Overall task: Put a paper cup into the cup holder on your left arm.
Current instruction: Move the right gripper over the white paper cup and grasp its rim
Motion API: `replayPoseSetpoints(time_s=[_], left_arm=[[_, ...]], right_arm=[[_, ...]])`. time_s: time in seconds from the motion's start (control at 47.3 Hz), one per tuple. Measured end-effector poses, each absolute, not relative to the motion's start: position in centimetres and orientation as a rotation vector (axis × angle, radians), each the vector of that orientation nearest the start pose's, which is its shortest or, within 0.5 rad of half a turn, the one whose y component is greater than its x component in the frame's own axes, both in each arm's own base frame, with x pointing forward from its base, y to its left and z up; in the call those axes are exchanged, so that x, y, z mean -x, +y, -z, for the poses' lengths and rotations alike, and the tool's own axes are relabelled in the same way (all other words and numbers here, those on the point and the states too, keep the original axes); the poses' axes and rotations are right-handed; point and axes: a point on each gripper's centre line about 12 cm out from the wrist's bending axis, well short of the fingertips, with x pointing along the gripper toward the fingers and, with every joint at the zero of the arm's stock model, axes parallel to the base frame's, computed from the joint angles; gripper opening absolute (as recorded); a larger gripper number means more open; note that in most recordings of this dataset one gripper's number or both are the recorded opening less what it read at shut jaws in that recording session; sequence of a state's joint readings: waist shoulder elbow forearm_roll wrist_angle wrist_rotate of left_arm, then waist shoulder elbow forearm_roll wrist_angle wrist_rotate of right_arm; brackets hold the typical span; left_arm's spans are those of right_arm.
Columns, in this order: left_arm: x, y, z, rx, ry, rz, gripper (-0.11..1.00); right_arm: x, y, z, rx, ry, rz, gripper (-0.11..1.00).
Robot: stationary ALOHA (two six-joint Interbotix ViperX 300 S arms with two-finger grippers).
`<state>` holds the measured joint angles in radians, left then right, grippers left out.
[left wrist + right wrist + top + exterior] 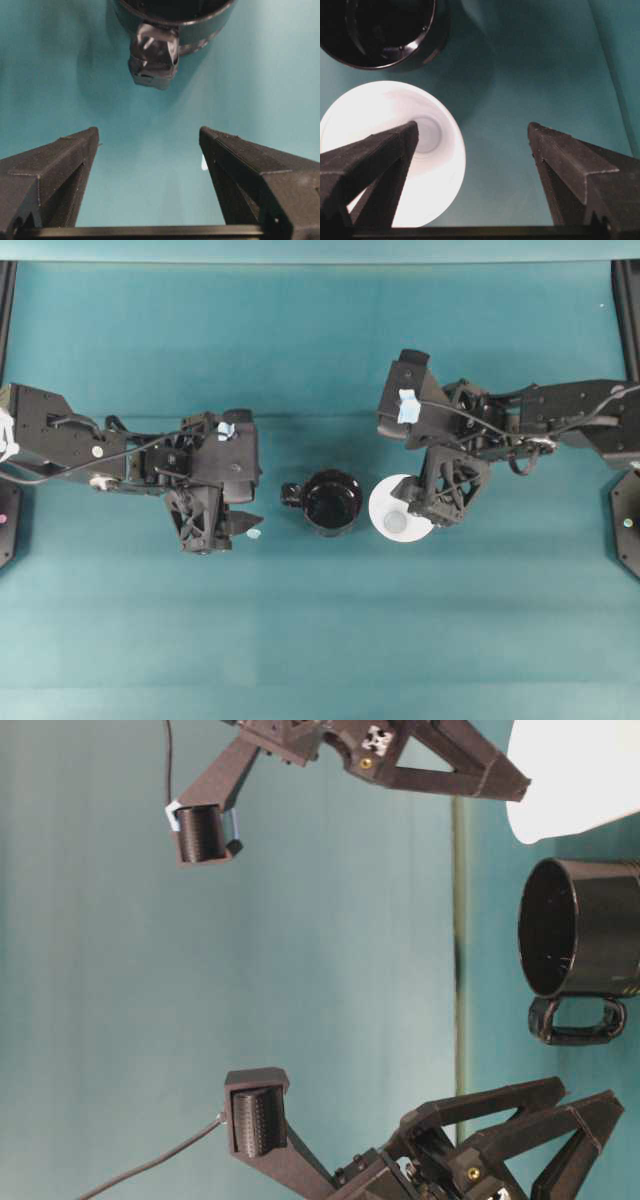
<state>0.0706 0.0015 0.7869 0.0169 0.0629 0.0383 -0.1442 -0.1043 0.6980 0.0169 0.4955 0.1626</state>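
The black cup holder [331, 502] stands upright on the teal table, its small handle [291, 494] turned toward my left arm. Just to its right the white paper cup [392, 512] stands mouth up. My right gripper [410, 478] hovers open over the cup. In the right wrist view one finger [380, 160] crosses the cup [435, 165] and the other is over bare table, with nothing gripped. My left gripper [248, 500] is open and empty, a short way left of the cup holder [200, 25], whose handle [152, 57] lies ahead of the gripper [149, 131].
From table level the cup holder [585, 930] and the cup [570, 770] stand close together without touching. A small pale blue scrap [253, 534] lies on the table by my left gripper. Black frame parts [628, 520] line the table's left and right edges.
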Motion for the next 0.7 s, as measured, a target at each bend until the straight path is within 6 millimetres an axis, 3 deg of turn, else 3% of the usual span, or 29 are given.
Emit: replayPoseSetpoints(time_s=[0.275,0.465,0.571,0.698], left_arm=[[-34.9,2.5,-12.6,-0.021,0.852,-0.045,0.9],[-34.9,2.5,-12.6,-0.021,0.852,-0.045,0.9],[-34.8,2.5,-12.5,-0.019,0.854,-0.045,0.9],[-34.9,2.5,-12.5,-0.021,0.852,-0.044,0.9]], right_arm=[[-32.8,-4.7,-13.9,-0.203,1.138,0.195,0.92],[-33.3,-4.7,-13.4,-0.189,1.148,0.185,0.84],[-33.3,-4.7,-13.3,-0.189,1.15,0.185,0.69],[-33.5,-4.6,-13.5,-0.195,1.142,0.183,0.33]])
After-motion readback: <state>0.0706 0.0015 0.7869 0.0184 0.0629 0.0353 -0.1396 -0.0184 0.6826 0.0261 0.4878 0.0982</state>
